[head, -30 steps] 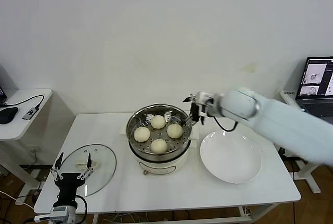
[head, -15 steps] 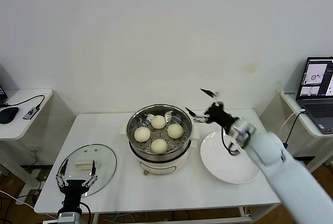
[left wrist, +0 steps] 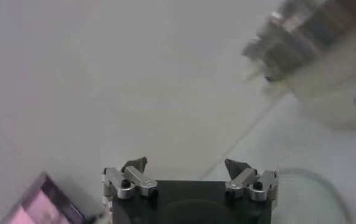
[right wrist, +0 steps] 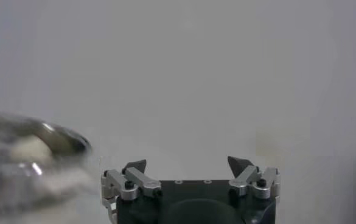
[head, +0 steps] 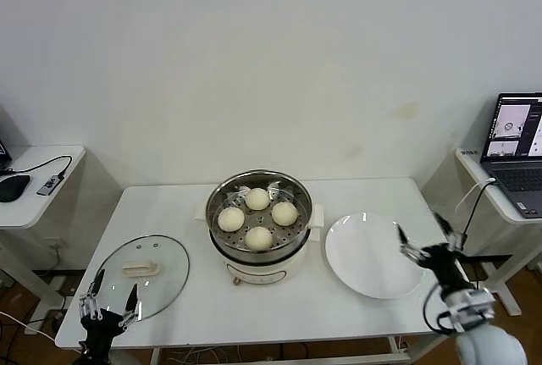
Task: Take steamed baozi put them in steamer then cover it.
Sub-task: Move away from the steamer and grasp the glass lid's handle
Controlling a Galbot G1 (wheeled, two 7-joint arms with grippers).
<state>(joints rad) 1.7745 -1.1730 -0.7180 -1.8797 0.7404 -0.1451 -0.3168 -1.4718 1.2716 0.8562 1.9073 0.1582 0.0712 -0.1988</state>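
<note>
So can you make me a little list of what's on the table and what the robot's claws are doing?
buns: four steamed baozi sitting on the holey tray inside the steamer
lid: glass cover lying flat on the table, left of the steamer, not on it yet
plate: white plate right of the steamer, nothing on it
left claw: open, holding nothing, at the table's front edge by the cover
right claw: open, holding nothing, past the plate's right side
</note>
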